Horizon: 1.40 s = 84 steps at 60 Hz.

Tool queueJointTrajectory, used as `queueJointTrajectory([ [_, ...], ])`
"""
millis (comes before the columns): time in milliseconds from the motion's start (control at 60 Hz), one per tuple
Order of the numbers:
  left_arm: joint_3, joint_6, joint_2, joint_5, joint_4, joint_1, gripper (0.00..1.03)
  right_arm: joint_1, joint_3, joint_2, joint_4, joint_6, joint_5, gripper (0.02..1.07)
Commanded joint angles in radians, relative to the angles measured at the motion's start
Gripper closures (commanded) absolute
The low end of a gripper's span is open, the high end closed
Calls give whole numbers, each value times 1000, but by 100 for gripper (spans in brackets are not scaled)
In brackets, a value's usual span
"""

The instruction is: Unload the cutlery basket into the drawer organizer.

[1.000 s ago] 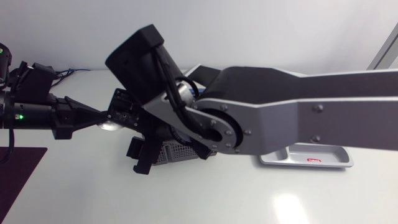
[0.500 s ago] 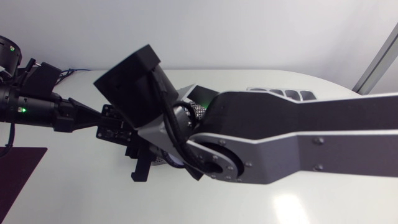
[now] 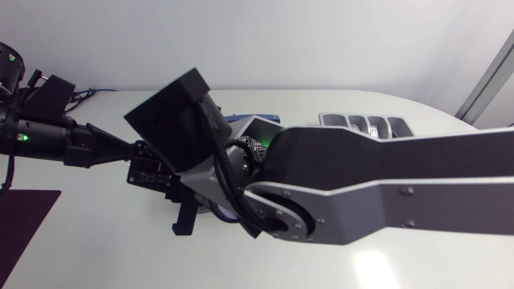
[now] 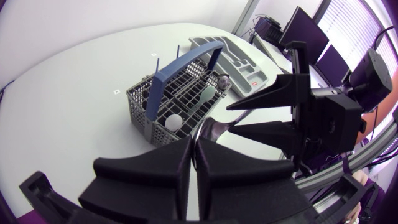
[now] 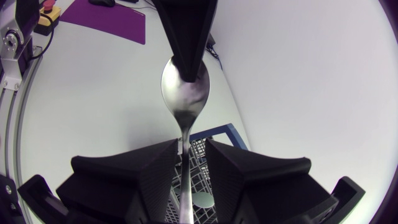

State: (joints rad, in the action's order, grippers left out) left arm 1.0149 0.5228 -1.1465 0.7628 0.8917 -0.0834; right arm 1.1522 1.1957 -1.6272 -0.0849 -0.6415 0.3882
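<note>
The grey drawer organizer (image 3: 324, 119) lies at the upper right of the head view, and I can see a piece of cutlery in one of its compartments. The mesh cutlery basket (image 4: 140, 107), at the centre behind my right arm (image 3: 385, 185), holds more cutlery (image 4: 175, 122). My left gripper (image 4: 195, 143) is closed on the bowl of a spoon (image 5: 185, 93). My right gripper (image 5: 193, 144) stands open with the handle between its fingers, not clamped. I judge the spoon light, stiff and slippery, so the flat handle is the better hold.

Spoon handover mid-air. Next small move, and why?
Probably close the right gripper on the spoon handle: the handle runs between its open fingers, while the left gripper pinches the spoon's bowl. Left should let go only afterwards.
</note>
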Motion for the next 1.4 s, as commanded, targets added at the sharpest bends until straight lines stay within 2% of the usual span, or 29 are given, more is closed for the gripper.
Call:
queueJointTrajectory([
  [0, 37, -15, 2, 23, 13, -7, 100, 14, -28, -16, 7, -26, 15, 71],
  [50, 37, -17, 5, 26, 15, -7, 100, 14, -28, -16, 10, -26, 15, 73],
  [183, 37, -15, 8, 32, 19, -7, 100, 17, -28, -16, 10, -32, 15, 91],
  [417, 40, -15, 11, 35, 24, -9, 100, 18, -28, -22, 8, -30, 17, 99],
  [600, 57, -15, 16, 59, 33, -26, 99, 24, -36, -17, 5, -32, 15, 99],
  [633, 62, -17, 21, 66, 33, -36, 92, 24, -38, -16, 4, -32, 15, 99],
  [700, 74, -20, 25, 92, 33, -52, 69, 24, -42, -10, 2, -32, 15, 99],
  [750, 79, -21, 30, 95, 33, -61, 60, 24, -48, -3, -1, -32, 15, 99],
  [800, 86, -24, 37, 96, 26, -79, 43, 24, -56, 7, -3, -32, 15, 99],
  [850, 94, -30, 41, 98, 26, -90, 35, 24, -65, 20, -9, -30, 15, 99],
  [917, 100, -46, 57, 104, 6, -113, 17, 20, -79, 44, -19, -26, 15, 99],
  [950, 97, -63, 70, 109, -22, -128, 11, 15, -85, 59, -29, -20, 15, 99],
  [1100, 22, -104, 133, 115, -181, -142, 9, -46, -107, 168, -92, 14, 1, 99],
  [1133, -10, -124, 139, 115, -241, -138, 9, -80, -107, 202, -119, 29, -11, 99],
  [1233, -68, -129, 136, 113, -333, -130, 9, -189, -99, 288, -194, 82, -41, 99],
  [1333, -95, -130, 111, 104, -381, -121, 9, -318, -88, 346, -257, 140, -95, 99],
  [1383, -101, -130, 97, 73, -399, -105, 9, -381, -82, 366, -285, 163, -123, 99],
])
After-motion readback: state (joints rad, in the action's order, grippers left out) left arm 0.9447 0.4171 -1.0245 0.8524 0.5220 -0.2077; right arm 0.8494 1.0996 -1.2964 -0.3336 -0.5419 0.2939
